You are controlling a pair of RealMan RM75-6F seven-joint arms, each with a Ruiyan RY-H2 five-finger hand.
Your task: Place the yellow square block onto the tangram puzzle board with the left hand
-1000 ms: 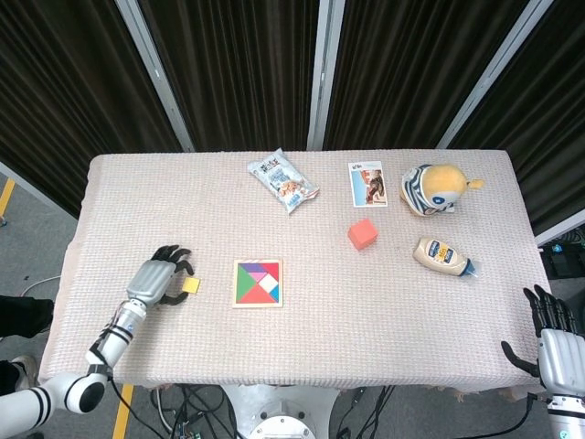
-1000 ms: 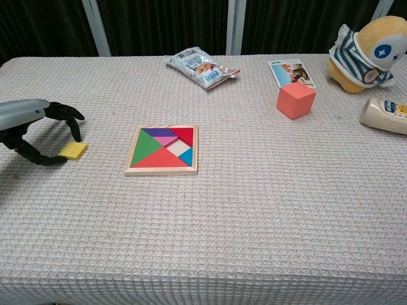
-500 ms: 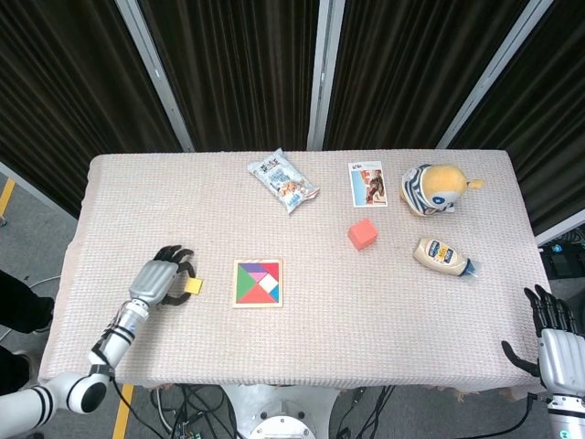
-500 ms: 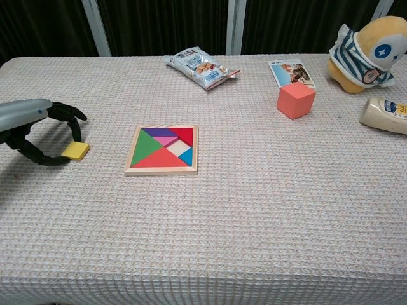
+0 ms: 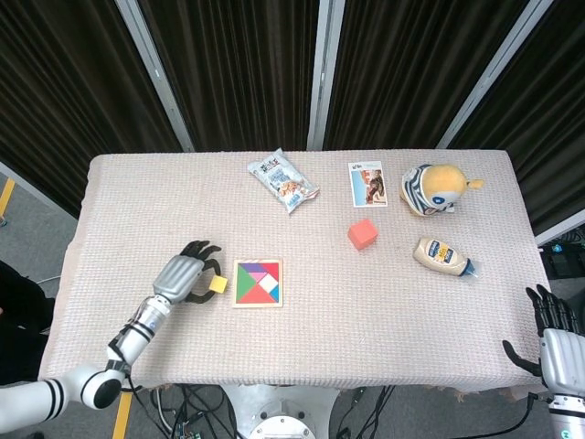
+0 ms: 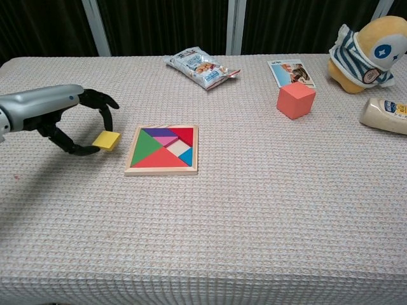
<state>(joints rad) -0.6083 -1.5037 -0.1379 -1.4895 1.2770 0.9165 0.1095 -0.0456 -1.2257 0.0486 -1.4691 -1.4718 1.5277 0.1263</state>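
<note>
My left hand holds the yellow block beside the board.

Just above the table [image 5: 302,320], my left hand [image 6: 76,117] pinches the block [image 6: 106,140] between thumb and fingers, just left of the board [image 6: 163,149], not on it. My right hand [image 5: 553,343] rests at the table's near right corner, fingers spread, holding nothing.

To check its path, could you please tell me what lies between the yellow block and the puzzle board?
Only bare tablecloth: in the chest view, a narrow strip separates the block, pinched by the left hand, from the board.
</note>
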